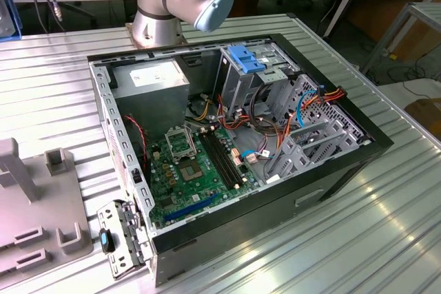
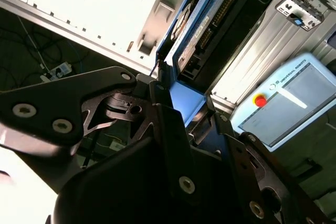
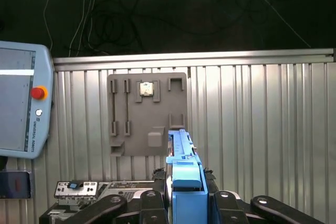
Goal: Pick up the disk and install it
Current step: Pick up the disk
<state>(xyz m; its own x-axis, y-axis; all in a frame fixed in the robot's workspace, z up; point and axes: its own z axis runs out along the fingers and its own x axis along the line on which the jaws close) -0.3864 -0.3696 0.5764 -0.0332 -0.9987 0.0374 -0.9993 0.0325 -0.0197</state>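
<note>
Gripper [image 3: 185, 199] in the first wrist view: its 2 dark fingers are pinched on the bright blue frame of the disk [image 2: 210, 22], gripping the end nearest the wrist. In the second wrist view the drive sticks out away from the fingers, with its grey body, circuit board edge and connector row all showing. You have it lifted clear, touching nothing but the fingers.

Beyond it, the grey fixture tray [image 3: 157, 135] lies flat on the ribbed metal table [image 3: 262, 129] with 1 small square part in a pocket. The teach pendant [image 3: 21, 103] sits just beside the tray.

Step in hand, my read: pickup done, the disk is in carry, and install is not yet done.

Exterior view: the open PC case [image 1: 331, 170] lies on its side with the motherboard [image 1: 186, 170] exposed. The drive cage [image 1: 238, 84] at the far end has a blue latch [image 1: 246, 56] on top.

Judgement: seating calls for squaring the frame to a free cage slot, keeping clear of the loose cables beside it. I cannot tell which slot is free.
</note>
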